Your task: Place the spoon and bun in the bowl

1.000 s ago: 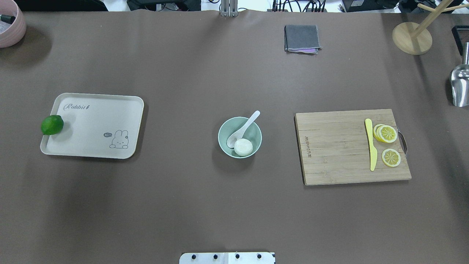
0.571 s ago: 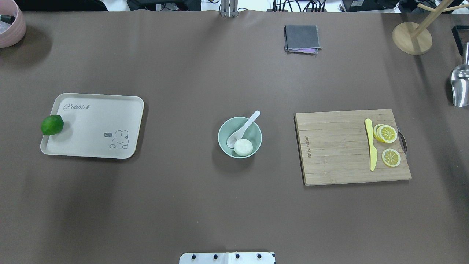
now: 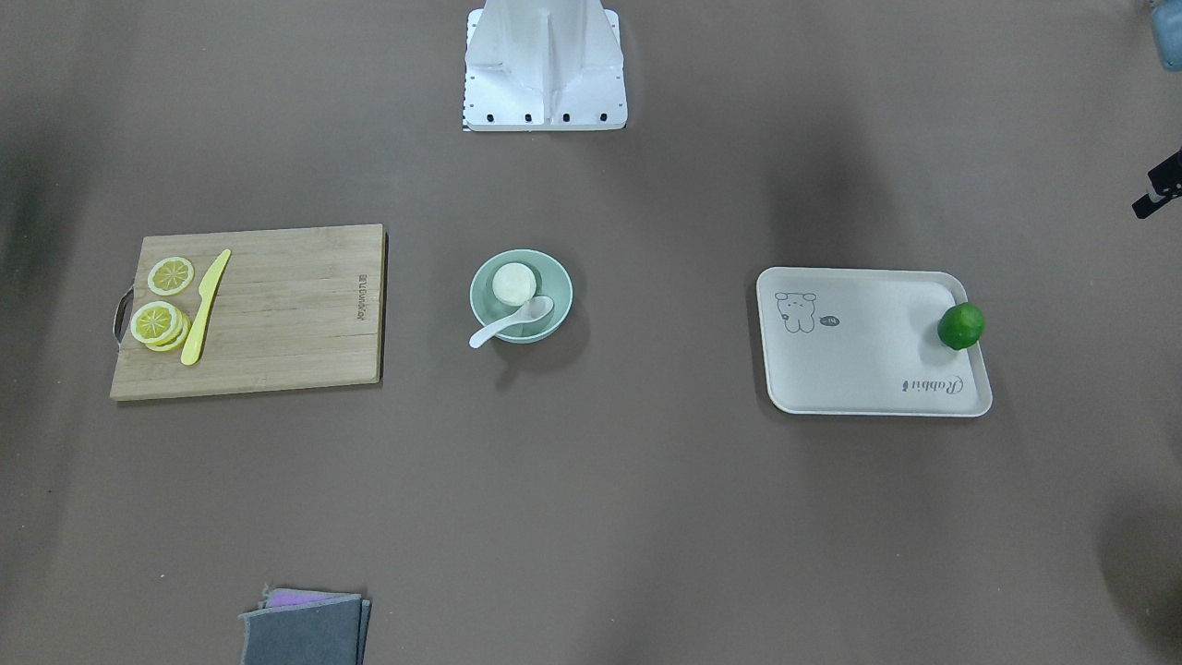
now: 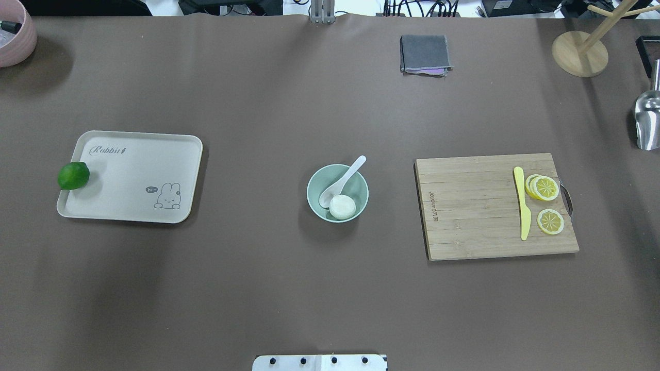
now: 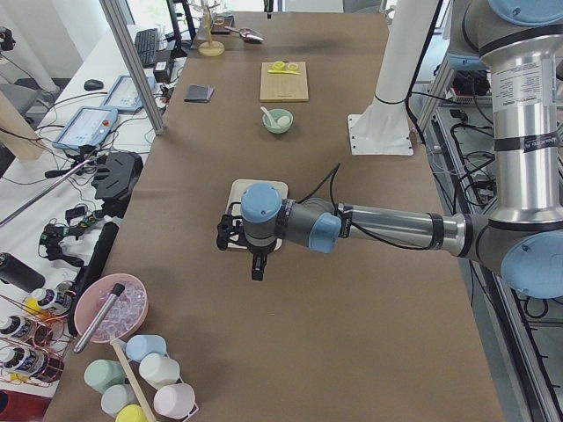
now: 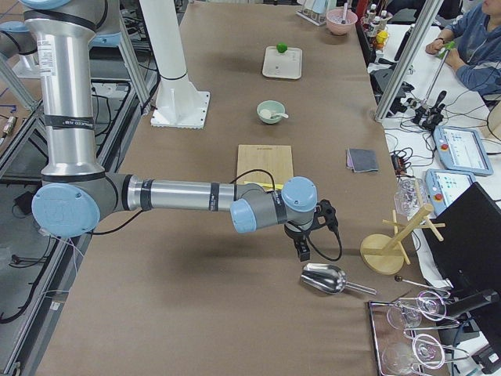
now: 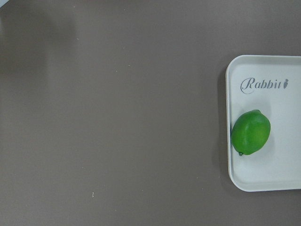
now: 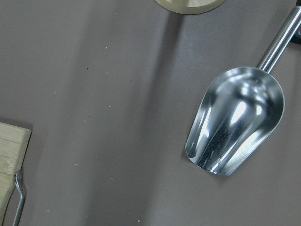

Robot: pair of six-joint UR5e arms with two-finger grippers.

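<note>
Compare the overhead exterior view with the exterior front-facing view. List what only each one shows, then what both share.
Only the overhead view: a pink bowl, a round wooden stand base and a metal scoop. Only the front-facing view: part of a robot arm at the edge. Both: the mint-green bowl holding the bun and the spoon, the cutting board with lemon slices and a yellow knife, the tray with the lime, a folded grey cloth, and the white base of the robot's mount.
</note>
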